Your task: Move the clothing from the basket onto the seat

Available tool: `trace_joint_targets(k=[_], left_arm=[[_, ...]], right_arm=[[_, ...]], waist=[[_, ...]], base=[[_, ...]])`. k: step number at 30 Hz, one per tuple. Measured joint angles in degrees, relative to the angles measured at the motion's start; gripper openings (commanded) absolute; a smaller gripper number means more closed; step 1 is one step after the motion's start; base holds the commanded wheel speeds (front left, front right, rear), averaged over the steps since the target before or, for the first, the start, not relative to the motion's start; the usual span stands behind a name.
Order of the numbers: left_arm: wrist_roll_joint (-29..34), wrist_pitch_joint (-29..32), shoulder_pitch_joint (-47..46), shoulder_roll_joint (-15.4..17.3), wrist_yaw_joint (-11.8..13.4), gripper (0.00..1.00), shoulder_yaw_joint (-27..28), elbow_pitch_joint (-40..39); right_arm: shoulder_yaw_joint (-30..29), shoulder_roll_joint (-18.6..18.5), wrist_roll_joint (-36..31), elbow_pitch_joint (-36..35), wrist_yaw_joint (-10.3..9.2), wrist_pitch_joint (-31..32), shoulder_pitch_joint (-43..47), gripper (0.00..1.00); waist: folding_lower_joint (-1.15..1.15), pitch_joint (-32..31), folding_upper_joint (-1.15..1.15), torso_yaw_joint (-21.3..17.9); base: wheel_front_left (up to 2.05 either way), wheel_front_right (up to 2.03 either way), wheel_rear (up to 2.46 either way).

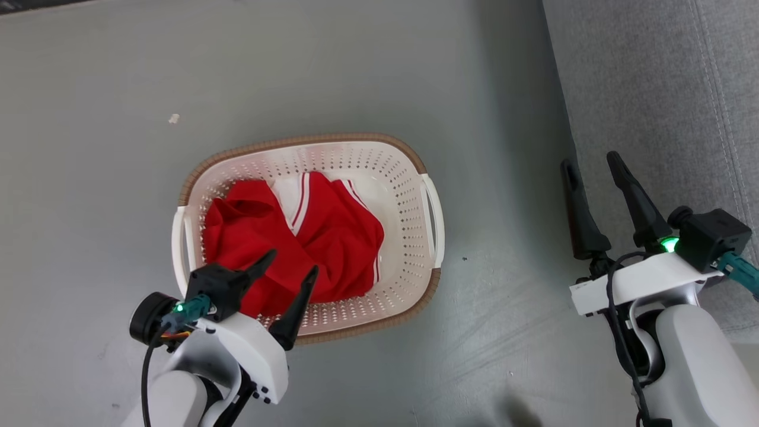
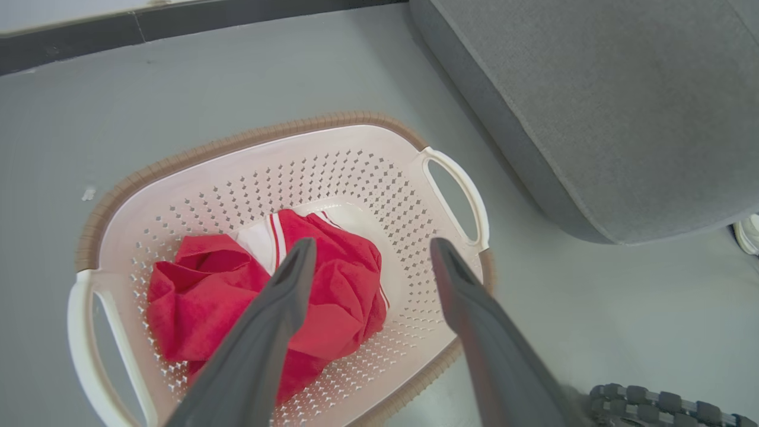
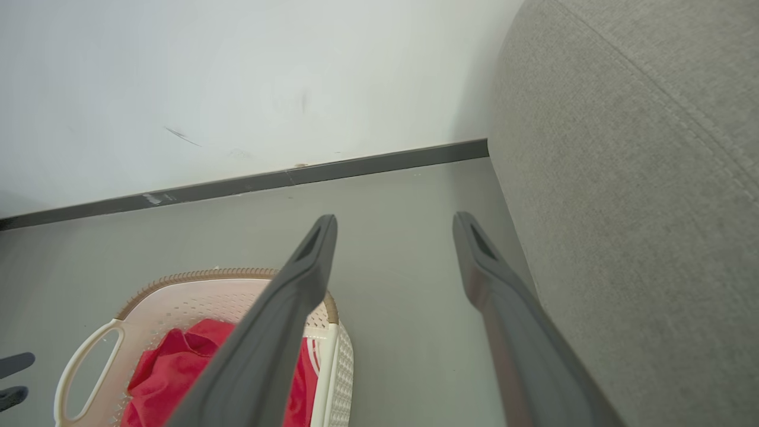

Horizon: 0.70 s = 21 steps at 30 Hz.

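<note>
Red clothing [image 1: 296,243] with white trim lies crumpled in the cream perforated basket [image 1: 409,196] on the grey floor. My left gripper [image 1: 289,267] hangs open over the basket's near edge, its fingers spread above the red cloth and holding nothing. The left wrist view looks down on the clothing [image 2: 237,296] inside the basket [image 2: 356,172], the left gripper [image 2: 370,249] open above it. My right gripper [image 1: 590,163] stands open and empty beside the edge of the grey seat [image 1: 652,107]. From the right wrist, the right gripper [image 3: 394,222] points at the floor between basket [image 3: 195,284] and seat [image 3: 622,178].
A small pale scrap [image 1: 173,118] lies on the floor behind the basket. A white wall with a dark baseboard [image 3: 237,184] runs behind the basket. Bare floor separates basket and seat.
</note>
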Motion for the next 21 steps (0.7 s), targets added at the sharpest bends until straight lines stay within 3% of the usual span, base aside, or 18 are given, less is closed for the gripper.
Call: trace_joint_targets(k=[21], left_arm=[[1.6,8.1,-6.4,0.8,5.7,1.0,2.8,2.0]], right_arm=[[2.7,0.0,2.5,0.2,0.0,0.0,-6.7,1.0]], waist=[[0.0,8.2,0.0,-4.6]], base=[[0.0,0.0,0.0]])
